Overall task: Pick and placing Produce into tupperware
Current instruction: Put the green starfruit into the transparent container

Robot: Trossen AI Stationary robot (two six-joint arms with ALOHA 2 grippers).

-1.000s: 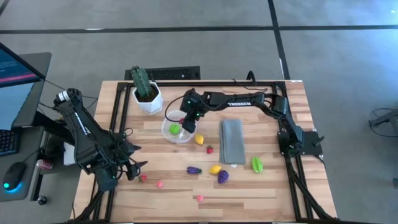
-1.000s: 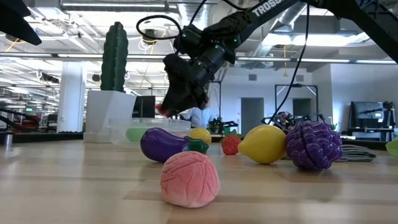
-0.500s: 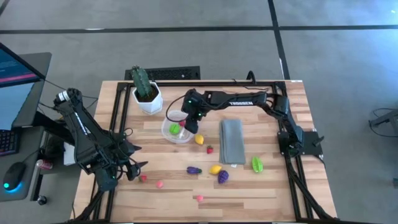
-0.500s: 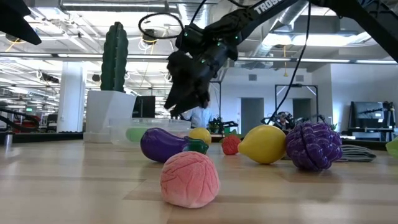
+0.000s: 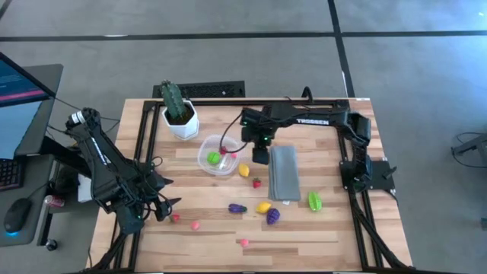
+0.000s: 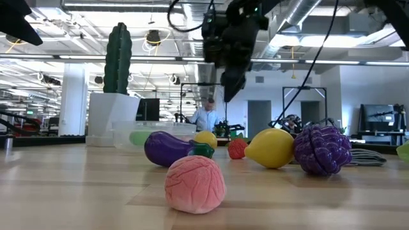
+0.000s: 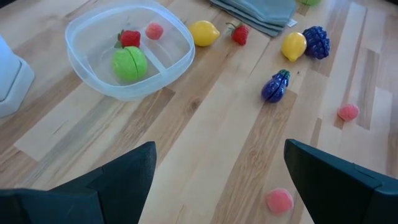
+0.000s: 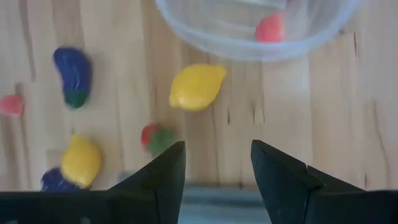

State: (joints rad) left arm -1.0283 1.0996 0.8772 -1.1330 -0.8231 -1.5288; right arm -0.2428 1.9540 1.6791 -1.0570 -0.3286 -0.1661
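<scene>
Produce [image 5: 263, 207] across wooden table [image 5: 319, 236]

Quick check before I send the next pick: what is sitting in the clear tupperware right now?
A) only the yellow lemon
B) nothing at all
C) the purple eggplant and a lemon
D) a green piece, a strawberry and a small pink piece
D: the left wrist view shows the tupperware holding a green piece, a strawberry and a small pink piece; the eggplant and lemon lie outside on the table.

Wooden slat table [image 5: 319, 232], black frame at edges. On it: clear tupperware [image 5: 217, 158], white cactus pot [image 5: 181, 122], grey cloth [image 5: 284, 172], scattered produce [image 5: 264, 207] along near half, lemon [image 5: 244, 170] just beside tupperware.
</scene>
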